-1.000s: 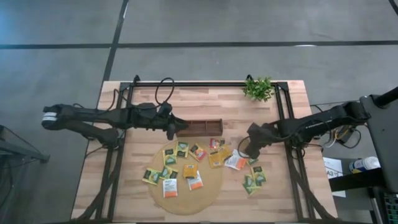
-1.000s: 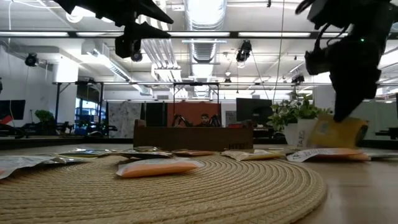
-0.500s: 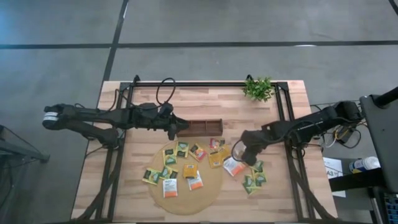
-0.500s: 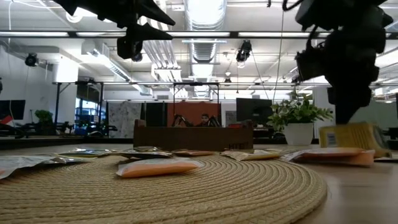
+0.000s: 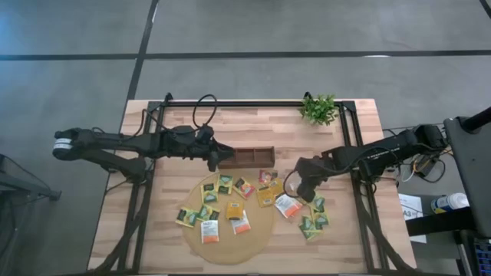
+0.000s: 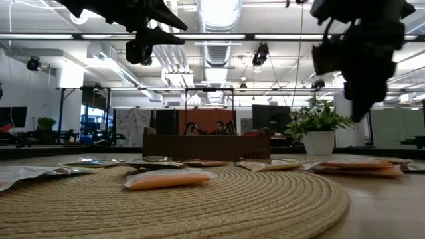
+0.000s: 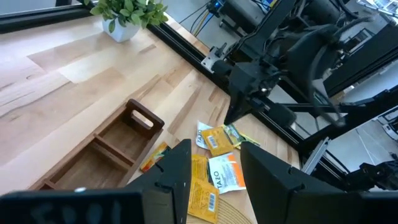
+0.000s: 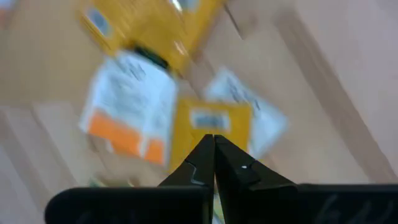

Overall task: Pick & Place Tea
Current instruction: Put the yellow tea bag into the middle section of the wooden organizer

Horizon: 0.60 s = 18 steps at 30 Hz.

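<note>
Right gripper shut and empty, hovering just above a yellow tea sachet lying on the counter. Left gripper open, empty, above the tray. Other sachets scattered nearby, on the mat.

The tray sits near the middle of the table, with the plant behind it toward the right corner. In front of the tray lies the round mat, and most of the tea bags are scattered on it. More tea bags spill off the mat's right edge onto the bare table, a few of them overlapping. The left gripper hangs over the tray's left end, above the table. The right gripper hangs right of the tray, over the tea bags lying off the mat.
</note>
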### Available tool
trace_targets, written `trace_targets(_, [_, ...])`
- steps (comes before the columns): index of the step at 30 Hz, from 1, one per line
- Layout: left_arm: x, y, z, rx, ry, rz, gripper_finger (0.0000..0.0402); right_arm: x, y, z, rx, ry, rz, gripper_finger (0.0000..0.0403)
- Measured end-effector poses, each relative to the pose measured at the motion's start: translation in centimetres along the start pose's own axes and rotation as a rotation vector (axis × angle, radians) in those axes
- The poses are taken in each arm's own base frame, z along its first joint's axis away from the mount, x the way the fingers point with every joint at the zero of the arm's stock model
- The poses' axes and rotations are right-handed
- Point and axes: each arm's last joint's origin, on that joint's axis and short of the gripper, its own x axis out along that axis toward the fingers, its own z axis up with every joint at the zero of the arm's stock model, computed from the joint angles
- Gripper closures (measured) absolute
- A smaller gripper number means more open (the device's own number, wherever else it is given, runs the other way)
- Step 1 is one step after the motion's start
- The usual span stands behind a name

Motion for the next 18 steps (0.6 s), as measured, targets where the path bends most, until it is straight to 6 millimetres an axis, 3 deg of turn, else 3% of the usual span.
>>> trace_targets(7, [0.0,0.0,0.0,0.007,0.001,0.000,0.0269,1.2,-1.3,-1.8,0.087,0.192,0.013,0.0328])
trace_targets(14, [0.0,0.0,0.0,0.011,0.001,0.000,0.0269,2.0,-1.6,-2.2,0.149,0.184,0.026,0.0222])
trace_targets(18, [0.0,0.0,0.0,0.012,0.001,0.000,0.0269,2.5,-2.0,-2.3,0.151,0.175,0.030,0.0192])
